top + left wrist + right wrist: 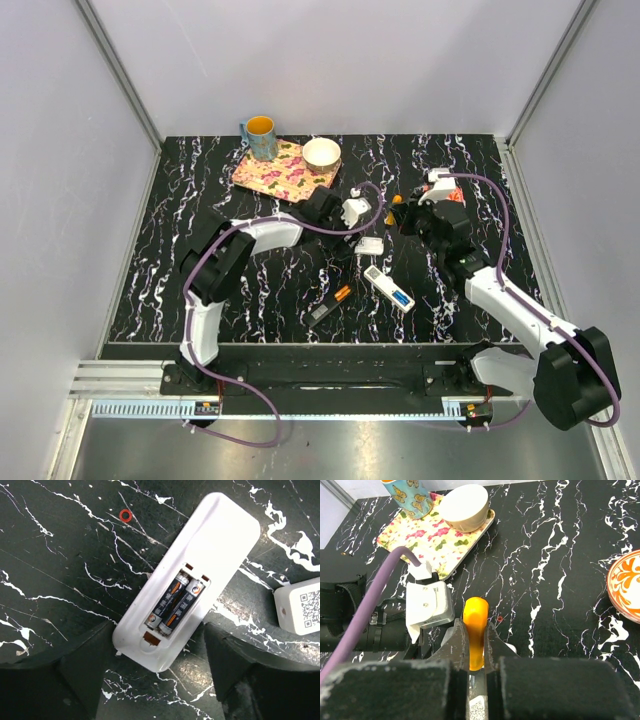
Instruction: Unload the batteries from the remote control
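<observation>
The left gripper [159, 642] stands wide open with nothing in it, one finger [75, 675] on each side of the near end of a white remote [220, 535]. The remote lies face down on the black marbled table [55, 575] with its back cover off. Two batteries [183, 605] sit side by side in the open slot. The end of a second white remote [300, 605], with a printed code, lies just to one side.

The right gripper [475, 637] is closed on the orange handle of a tool, by its look a screwdriver, held upright above the table. Beyond it are a flowered tray [440, 542] with a bowl [465, 507] and a mug [407, 492] on it.

Nearer the arms lie the second remote [385, 284] and a black remote with orange batteries in its open slot.
</observation>
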Tool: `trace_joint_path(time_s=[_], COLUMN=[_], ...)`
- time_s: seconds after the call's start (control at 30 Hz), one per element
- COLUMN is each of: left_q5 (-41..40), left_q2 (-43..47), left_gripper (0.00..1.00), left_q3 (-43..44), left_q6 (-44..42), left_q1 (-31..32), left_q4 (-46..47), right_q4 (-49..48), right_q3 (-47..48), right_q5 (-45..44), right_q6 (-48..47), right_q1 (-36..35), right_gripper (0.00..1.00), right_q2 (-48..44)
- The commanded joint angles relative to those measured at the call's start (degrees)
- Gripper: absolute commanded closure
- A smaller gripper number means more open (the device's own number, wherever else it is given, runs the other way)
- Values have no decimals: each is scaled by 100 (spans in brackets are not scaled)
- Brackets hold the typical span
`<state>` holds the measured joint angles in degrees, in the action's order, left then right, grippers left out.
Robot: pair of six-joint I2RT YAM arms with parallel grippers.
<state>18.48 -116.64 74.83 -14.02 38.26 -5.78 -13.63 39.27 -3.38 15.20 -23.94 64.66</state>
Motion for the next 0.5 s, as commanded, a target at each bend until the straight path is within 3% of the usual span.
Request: trace_joint_path(time_s=[0.0, 0.1, 0.2, 0.47], left_q5=[332, 279, 244, 17], left_q2=[80, 106, 281, 1081], left_gripper=[30, 46, 56, 66], left_q3=[-204, -345, -653, -1645], left_q6=[4, 110, 268, 707], left_q1=[-64, -64, -64, -20], left_q4=[-46, -37, 129, 446], right_q4=[-149, -228, -324, -807], right_q3=[55, 37, 11, -42], right_q5=[267, 320, 548, 961], right_q6=[-26, 18, 62, 290], right_q1=[21, 21, 30, 30], right_gripper=[100, 100, 100, 100], right_q2=[2, 81, 152, 520])
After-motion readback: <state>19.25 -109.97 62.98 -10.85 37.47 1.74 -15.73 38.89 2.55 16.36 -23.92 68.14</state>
